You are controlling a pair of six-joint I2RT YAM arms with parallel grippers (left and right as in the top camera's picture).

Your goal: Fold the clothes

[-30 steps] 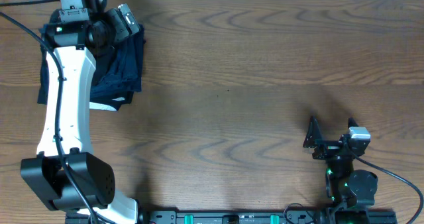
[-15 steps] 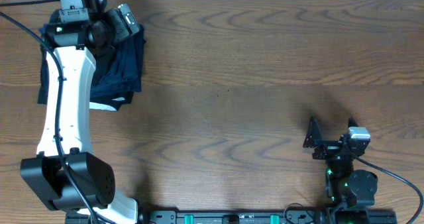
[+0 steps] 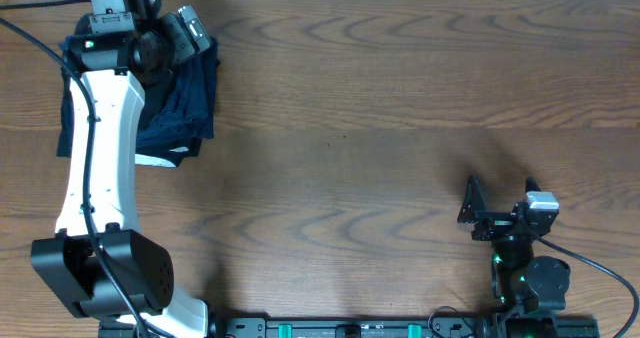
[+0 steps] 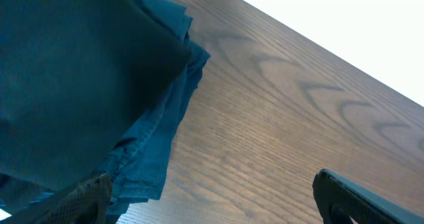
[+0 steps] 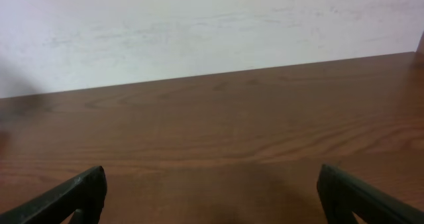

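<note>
A dark blue garment (image 3: pixel 180 103) lies folded in a pile at the table's far left corner, partly hidden under my left arm. In the left wrist view its layered blue edge (image 4: pixel 79 98) fills the left side. My left gripper (image 3: pixel 190 33) hovers over the pile's right edge; its fingers (image 4: pixel 212 201) are spread wide with nothing between them. My right gripper (image 3: pixel 497 200) rests near the front right of the table, far from the garment, open and empty (image 5: pixel 212 194).
The brown wooden table (image 3: pixel 400 108) stretches between the two arms. A white wall (image 5: pixel 199 25) rises behind its far edge. A small white patch (image 3: pixel 160 160) shows at the pile's front edge.
</note>
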